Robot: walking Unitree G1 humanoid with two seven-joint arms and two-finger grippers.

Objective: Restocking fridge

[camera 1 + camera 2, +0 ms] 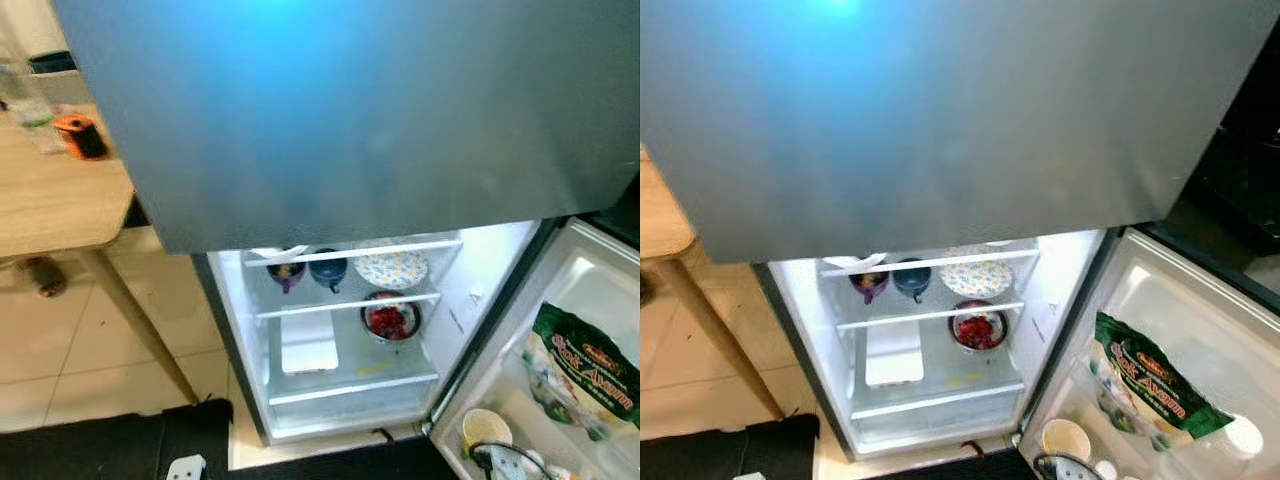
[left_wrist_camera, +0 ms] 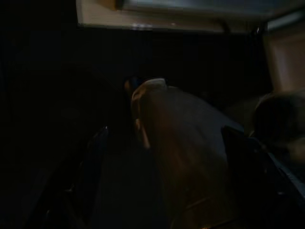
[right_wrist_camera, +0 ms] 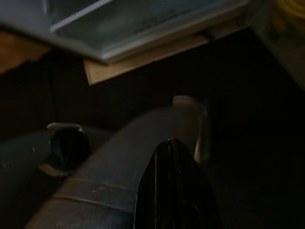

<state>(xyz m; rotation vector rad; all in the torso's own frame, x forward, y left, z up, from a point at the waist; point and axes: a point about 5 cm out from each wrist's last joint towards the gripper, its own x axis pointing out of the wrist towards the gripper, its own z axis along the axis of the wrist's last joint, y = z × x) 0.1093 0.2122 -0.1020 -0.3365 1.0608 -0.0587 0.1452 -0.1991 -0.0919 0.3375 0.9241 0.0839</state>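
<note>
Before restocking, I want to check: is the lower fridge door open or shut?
Open. The door is swung out to the right, its green bag showing, and the lit shelves with bowls are exposed.

Open fridge (image 1: pixel 480 290), lit shelves stocked.
Second shelf (image 1: pixel 350 252): purple cup (image 1: pixel 286 274), blue cup (image 1: pixel 329 270), patterned plate (image 1: pixel 392 268). Third shelf (image 1: pixel 345 305): red-filled bowl (image 1: pixel 390 320), white box (image 1: pixel 309 345). Door rack (image 1: pixel 560 440): green bag (image 1: pixel 585 365), yellow cup (image 1: pixel 485 430).

The grey upper fridge door (image 1: pixel 350 110) hid the top shelves from us. The green printed food bag (image 1: pixel 585 365) was cut off at the edge, its lettering clear enough for us to read. In the left wrist view we made out little beyond dark shapes.
</note>
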